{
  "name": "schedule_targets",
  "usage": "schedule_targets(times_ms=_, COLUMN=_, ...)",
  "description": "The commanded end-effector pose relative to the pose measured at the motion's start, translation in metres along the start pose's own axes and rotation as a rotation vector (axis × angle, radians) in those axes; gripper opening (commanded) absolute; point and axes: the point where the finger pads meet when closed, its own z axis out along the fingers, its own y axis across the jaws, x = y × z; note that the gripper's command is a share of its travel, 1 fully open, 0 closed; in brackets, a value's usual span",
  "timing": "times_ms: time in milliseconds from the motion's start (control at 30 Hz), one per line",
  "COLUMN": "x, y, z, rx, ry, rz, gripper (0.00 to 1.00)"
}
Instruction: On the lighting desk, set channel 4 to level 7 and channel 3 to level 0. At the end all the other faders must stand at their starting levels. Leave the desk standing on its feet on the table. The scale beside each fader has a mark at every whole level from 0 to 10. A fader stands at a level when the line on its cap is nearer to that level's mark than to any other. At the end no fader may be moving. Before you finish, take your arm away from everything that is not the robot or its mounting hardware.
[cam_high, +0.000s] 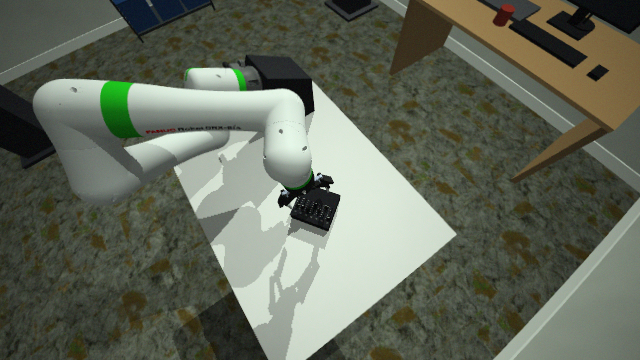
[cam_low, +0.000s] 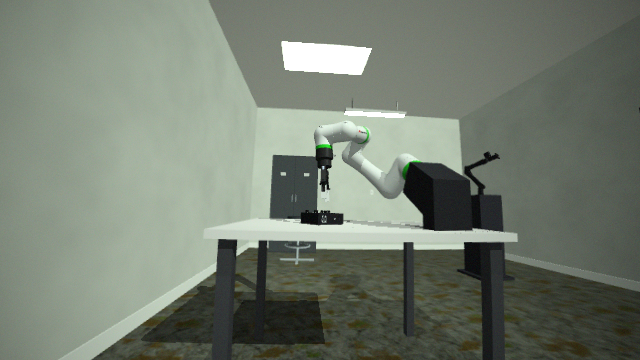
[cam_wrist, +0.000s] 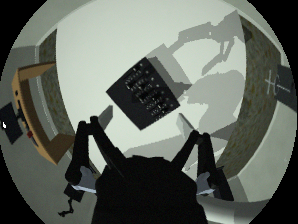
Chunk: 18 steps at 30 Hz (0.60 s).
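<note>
The lighting desk (cam_high: 316, 211) (cam_low: 322, 218) (cam_wrist: 147, 92) is a small black box with a row of faders. It stands flat on the white table (cam_high: 390, 240) (cam_low: 350, 232) (cam_wrist: 133, 23), near the middle. The fader caps are too small to read their levels. My gripper (cam_high: 306, 190) (cam_low: 325, 189) (cam_wrist: 145, 115) is open and empty. It points straight down and hangs a short way above the desk, over its near edge in the wrist view, touching nothing.
The robot's black base box (cam_high: 280, 75) (cam_low: 440, 200) stands at the table's far end. A wooden office desk (cam_high: 550, 55) with a keyboard and a red cup stands apart on the floor. The table's edges drop to carpet on all sides.
</note>
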Motion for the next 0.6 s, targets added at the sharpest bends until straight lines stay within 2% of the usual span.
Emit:
schedule_targets(times_ms=0, x=0.0, y=-0.0002, z=-0.0001, rx=-0.019, ry=0.034, rz=0.276, gripper=0.0)
schedule_targets(times_ms=167, x=0.0, y=-0.0002, z=-0.0001, rx=-0.03, ry=0.054, rz=0.523, gripper=0.0)
schedule_targets(times_ms=233, x=0.0, y=-0.0002, z=-0.0001, rx=-0.03, ry=0.054, rz=0.523, gripper=0.0)
schedule_targets(times_ms=267, x=0.0, y=-0.0002, z=-0.0001, rx=-0.04, ry=0.073, rz=0.663, gripper=0.0)
schedule_targets(times_ms=367, x=0.0, y=-0.0002, z=-0.0001, rx=-0.054, ry=0.095, rz=0.779, gripper=0.0)
schedule_targets(times_ms=567, x=0.0, y=-0.0002, z=-0.0001, rx=-0.054, ry=0.096, rz=0.782, gripper=0.0)
